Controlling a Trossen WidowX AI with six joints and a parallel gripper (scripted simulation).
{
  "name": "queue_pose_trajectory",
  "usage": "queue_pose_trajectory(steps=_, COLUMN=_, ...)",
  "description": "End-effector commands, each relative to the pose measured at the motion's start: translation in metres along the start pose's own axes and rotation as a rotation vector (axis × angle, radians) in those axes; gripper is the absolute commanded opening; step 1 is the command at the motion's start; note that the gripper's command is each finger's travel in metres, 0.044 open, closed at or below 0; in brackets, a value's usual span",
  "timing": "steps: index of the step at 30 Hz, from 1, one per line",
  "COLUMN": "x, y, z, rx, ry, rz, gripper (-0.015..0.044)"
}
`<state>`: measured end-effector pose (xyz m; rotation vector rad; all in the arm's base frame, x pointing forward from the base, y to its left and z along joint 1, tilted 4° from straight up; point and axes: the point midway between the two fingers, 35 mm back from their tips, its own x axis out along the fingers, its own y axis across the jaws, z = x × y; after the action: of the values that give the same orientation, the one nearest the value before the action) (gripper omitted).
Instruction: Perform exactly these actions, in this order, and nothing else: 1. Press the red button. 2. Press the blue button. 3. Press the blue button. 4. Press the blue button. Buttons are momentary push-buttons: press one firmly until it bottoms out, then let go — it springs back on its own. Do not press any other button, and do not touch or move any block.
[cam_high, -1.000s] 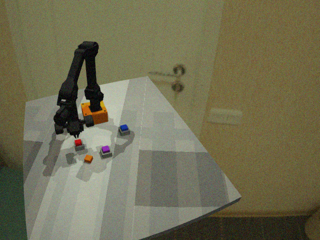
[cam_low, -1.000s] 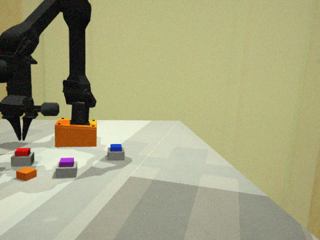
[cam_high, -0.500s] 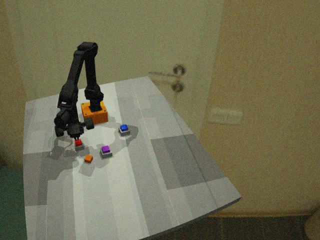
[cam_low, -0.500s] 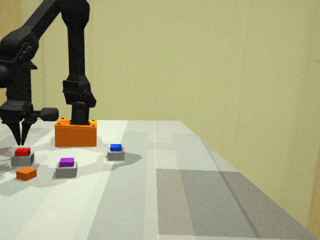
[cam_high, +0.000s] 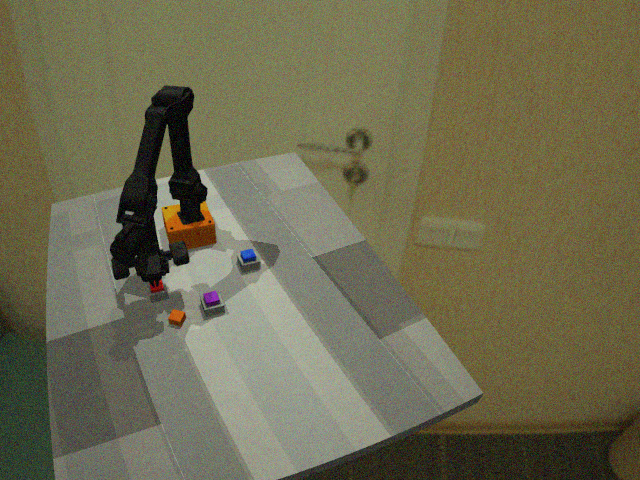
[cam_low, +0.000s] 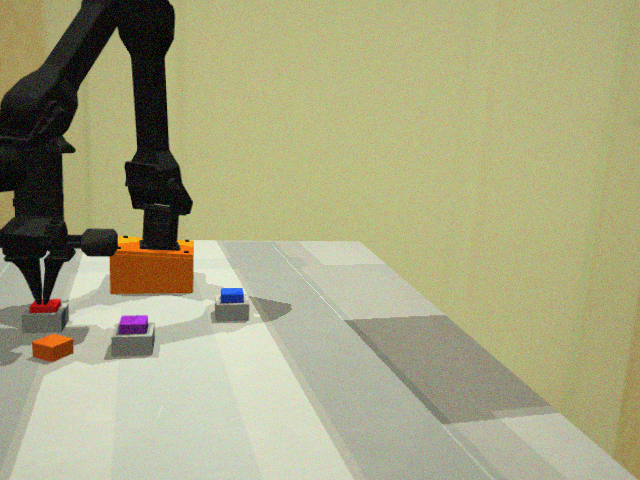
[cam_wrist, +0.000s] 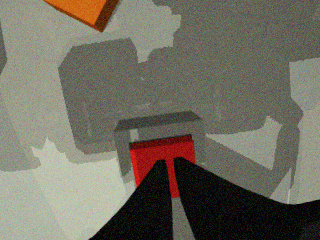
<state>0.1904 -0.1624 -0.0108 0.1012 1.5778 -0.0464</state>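
Observation:
The red button (cam_high: 157, 288) (cam_low: 54, 306) (cam_wrist: 145, 156) sits in a grey housing at the left of the table. My gripper (cam_high: 155, 282) (cam_low: 42, 303) (cam_wrist: 169, 166) is shut, with nothing between its fingers, and points down. Its tips are at the top of the red cap and appear to touch it. The cap looks slightly low in its housing; how far down it is cannot be told exactly. The blue button (cam_high: 248, 254) (cam_low: 232, 295) stands up in its own grey housing, to the right and away from the fingers.
A purple button (cam_high: 211, 298) (cam_low: 133, 324) stands between the red and blue ones, nearer the front. An orange block (cam_high: 176, 317) (cam_low: 52, 347) (cam_wrist: 87, 10) lies just in front of the red button's housing. The arm's orange base (cam_high: 192, 238) (cam_low: 151, 273) is behind the buttons.

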Motion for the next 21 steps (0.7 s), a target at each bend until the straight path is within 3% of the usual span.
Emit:
queue_pose_trajectory(steps=1, x=0.004, y=0.002, z=-0.003, rx=0.006, ry=0.014, rz=0.010, gripper=0.0020)
queue_pose_trajectory(steps=16, x=0.004, y=0.002, z=-0.003, rx=0.006, ry=0.014, rz=0.010, gripper=0.0020)
queue_pose_trajectory(steps=21, x=-0.031, y=0.002, z=-0.003, rx=0.006, ry=0.013, rz=0.009, gripper=0.0020)
